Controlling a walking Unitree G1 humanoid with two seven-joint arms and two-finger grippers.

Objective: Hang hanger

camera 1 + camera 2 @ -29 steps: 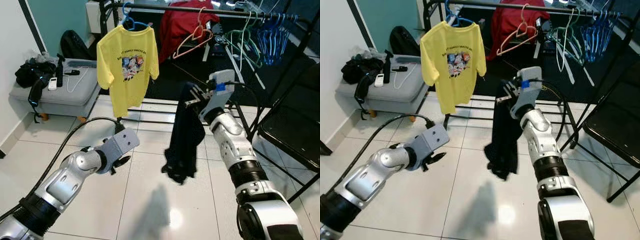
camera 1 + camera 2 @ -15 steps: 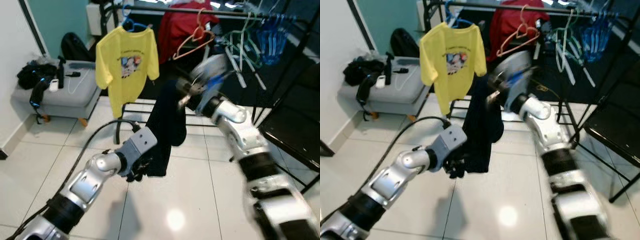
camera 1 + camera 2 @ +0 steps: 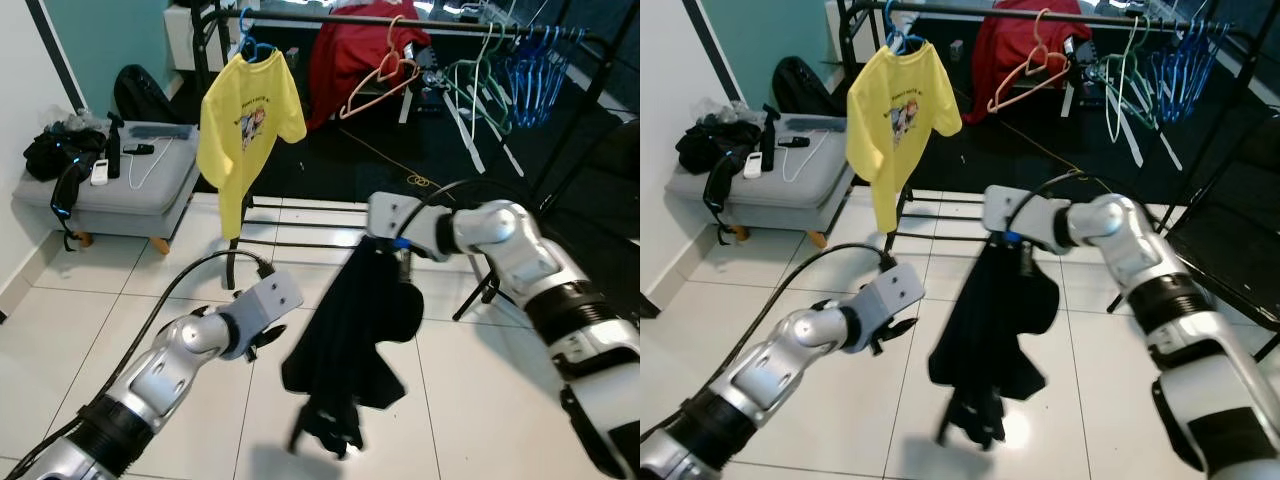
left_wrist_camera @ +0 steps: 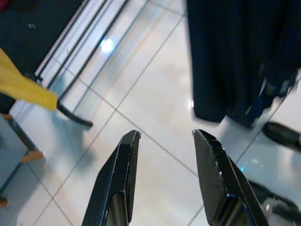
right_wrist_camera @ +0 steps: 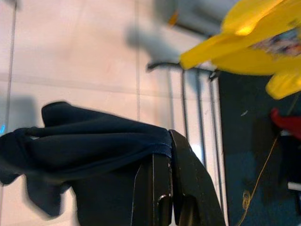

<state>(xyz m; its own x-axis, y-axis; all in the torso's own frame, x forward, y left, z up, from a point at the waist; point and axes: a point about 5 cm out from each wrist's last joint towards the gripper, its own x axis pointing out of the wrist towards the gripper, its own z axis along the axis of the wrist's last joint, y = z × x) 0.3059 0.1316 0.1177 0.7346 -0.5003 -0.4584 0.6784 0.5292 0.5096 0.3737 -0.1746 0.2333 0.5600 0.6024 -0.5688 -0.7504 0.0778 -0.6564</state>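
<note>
Right pincer: fingers pressed together, clamped on the top edge of a dark navy garment. Garment hangs limp below the pincer in bunched folds, its lower hem blurred, just above the tile floor. Left pincer: fingers apart, holding nothing, garment just beyond its fingertips.

White glossy tile floor spreads beneath the right gripper. Well to that gripper's left, a grey padded bench stands on it. Beyond the gripper, the clothes rack's black base rails rest on the tiles.
</note>
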